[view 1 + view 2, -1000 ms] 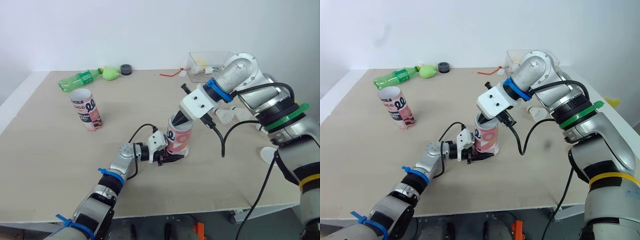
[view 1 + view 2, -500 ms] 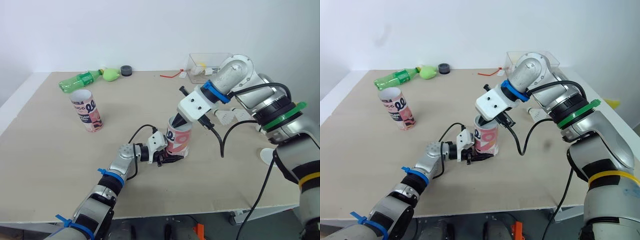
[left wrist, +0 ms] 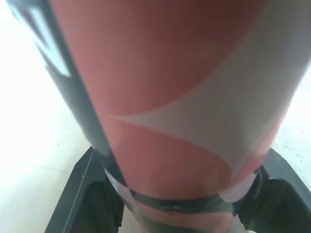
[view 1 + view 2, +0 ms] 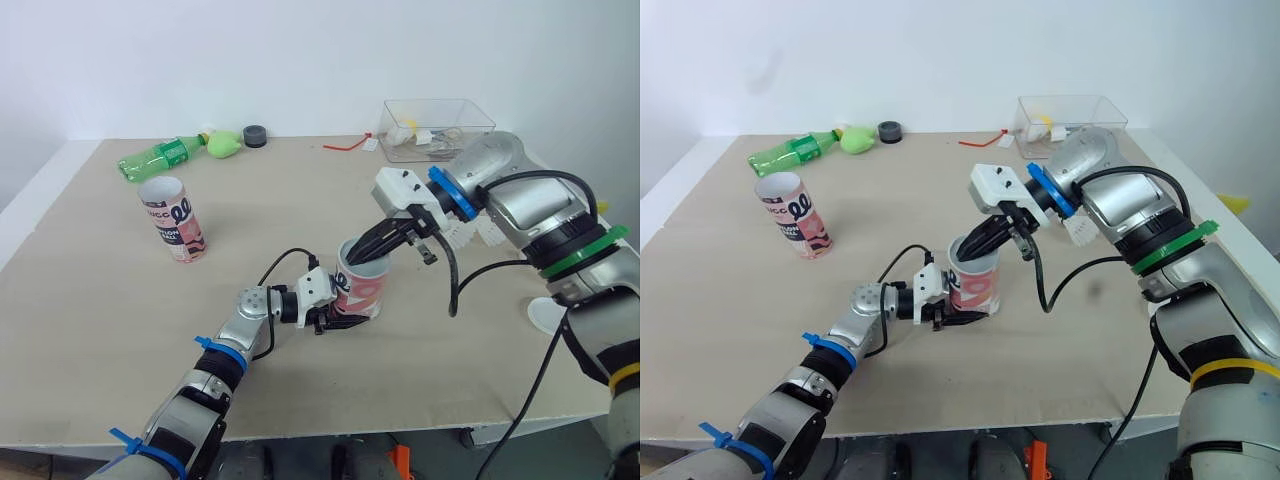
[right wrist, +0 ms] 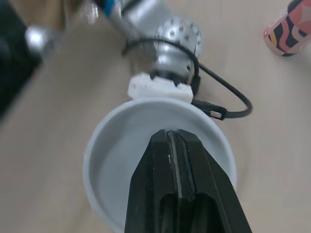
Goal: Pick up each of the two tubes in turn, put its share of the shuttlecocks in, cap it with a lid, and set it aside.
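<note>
- The pink-and-white cardboard tube [image 4: 362, 285] stands upright near the middle of the beige table [image 4: 120, 320], its mouth open
- The left gripper [image 4: 345, 320] is clamped on the tube's base, one black finger on each side
- The right gripper [image 4: 358, 256] has its fingers pressed flat together, their tips slanting over the tube's rim
- A second ago that arm stood high and the gripper pointed steeply down into the tube; now the gripper has turned to a shallower slant
- The second patterned tube [image 4: 176, 218] stands unmoved toward the left edge
- White feather shuttlecocks [image 4: 465, 232] lie near the right edge, just behind the right arm
</note>
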